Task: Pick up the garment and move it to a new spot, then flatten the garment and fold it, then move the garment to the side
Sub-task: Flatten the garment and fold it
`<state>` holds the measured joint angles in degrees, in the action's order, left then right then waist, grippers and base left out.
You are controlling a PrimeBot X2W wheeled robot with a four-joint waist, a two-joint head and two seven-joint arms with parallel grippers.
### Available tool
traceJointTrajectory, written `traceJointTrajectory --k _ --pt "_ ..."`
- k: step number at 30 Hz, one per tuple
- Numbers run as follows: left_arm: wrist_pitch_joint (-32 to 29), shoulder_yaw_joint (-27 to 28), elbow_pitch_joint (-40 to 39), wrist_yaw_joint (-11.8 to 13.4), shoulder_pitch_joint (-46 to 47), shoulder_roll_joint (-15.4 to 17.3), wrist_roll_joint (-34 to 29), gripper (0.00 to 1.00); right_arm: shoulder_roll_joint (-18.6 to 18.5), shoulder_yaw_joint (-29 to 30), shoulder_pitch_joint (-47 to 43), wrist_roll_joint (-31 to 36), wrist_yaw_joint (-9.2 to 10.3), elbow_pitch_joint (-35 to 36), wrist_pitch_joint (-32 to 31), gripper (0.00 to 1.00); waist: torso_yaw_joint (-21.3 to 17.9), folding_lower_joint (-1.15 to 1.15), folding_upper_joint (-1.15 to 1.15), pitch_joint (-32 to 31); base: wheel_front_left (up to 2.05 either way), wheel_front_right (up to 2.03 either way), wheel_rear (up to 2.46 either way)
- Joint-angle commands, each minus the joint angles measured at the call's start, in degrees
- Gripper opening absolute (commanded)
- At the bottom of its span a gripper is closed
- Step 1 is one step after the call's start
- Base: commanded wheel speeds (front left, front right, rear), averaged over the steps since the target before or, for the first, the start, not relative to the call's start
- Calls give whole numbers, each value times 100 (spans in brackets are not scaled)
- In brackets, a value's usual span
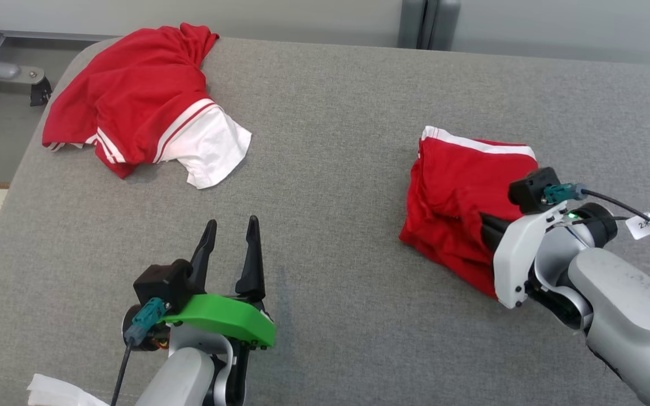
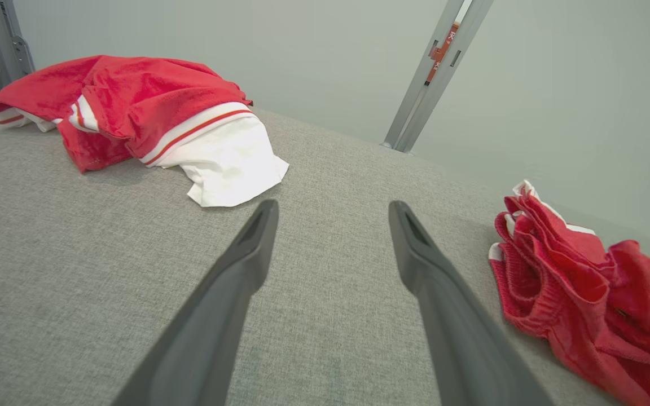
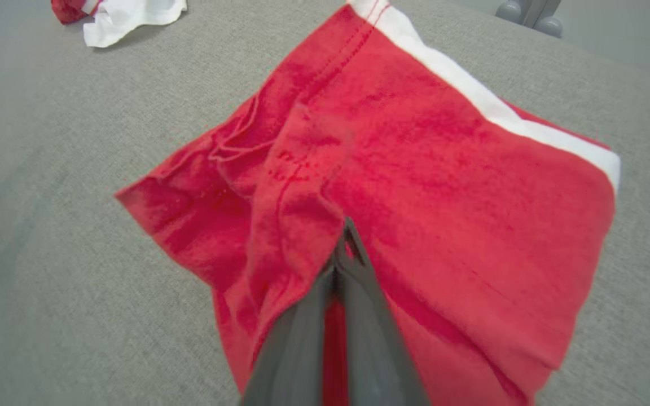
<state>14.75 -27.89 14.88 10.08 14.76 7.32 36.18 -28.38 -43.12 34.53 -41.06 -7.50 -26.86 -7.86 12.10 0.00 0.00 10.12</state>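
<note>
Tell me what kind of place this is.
Probably a robot test lab: a grey fabric-covered table, a metal frame post against plain walls, a crumpled red-and-white garment and red shorts.

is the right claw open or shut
Shut: the right claw pinches a fold of the red garment, fingers together.

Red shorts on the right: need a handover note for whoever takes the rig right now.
Right gripper: shut on the red shorts, pinching a fold on the side nearest the robot.
Left gripper: open, holding nothing, over bare table.
Things: the red shorts lie mostly folded, a bit rumpled, on the right of the table. A second red-and-white garment lies crumpled at the far left corner.
Done: the shorts flattened and mostly folded.
Left: finish folding the shorts, move to the side.
</note>
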Motion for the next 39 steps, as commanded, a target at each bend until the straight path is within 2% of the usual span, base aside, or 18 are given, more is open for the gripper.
traceJointTrajectory --k 1,7,14,19,22,23,25,26,27,28,29,35,39 --pt "28 12 5 11 1 24 1 100 -75 -189 79 -157 2 102 56 0 -9 0 0 -30 0 0 0" --pt "30 -17 -23 36 9 16 -13 100 -8 -970 198 -610 1 306 236 0 -60 0 0 -32 0 0 0" --pt "36 3 -5 16 89 32 2 100 285 -1554 410 -792 1 -93 508 0 -111 0 0 28 0 0 0" --pt "42 50 19 39 88 31 18 100 420 -1730 581 -949 2 -277 915 0 -195 0 0 -9 0 0 0" --pt "48 93 16 -9 104 33 3 100 451 -1545 668 -917 2 -411 1403 0 -292 0 0 -93 0 0 0" --pt "50 102 8 -30 108 20 -4 100 468 -1474 670 -891 1 -453 1538 3 -320 0 0 -120 0 0 0" --pt "46 109 0 -64 120 -8 -41 100 511 -1264 620 -867 1 -560 1819 32 -397 0 0 -195 0 0 0" --pt "45 114 -2 -81 131 -12 -76 100 526 -1137 564 -842 1 -613 1930 39 -448 0 0 -239 0 0 0" --pt "46 110 -5 -90 144 -16 -113 100 522 -1023 520 -802 1 -663 2002 51 -483 0 0 -272 0 0 0" --pt "48 117 -16 -96 155 -22 -186 100 521 -860 470 -737 2 -743 2084 80 -536 0 0 -317 0 0 0" --pt "49 127 -35 -107 150 -39 -251 100 534 -690 406 -662 2 -806 2146 100 -583 0 0 -355 0 0 0" --pt "46 228 -23 -114 33 -101 -587 100 735 660 -107 -165 1 -991 2306 100 -831 0 0 -508 0 0 0" --pt "45 347 -13 -122 -128 -142 -734 100 964 1821 -651 529 1 -634 2304 100 -956 0 0 -558 0 0 0"
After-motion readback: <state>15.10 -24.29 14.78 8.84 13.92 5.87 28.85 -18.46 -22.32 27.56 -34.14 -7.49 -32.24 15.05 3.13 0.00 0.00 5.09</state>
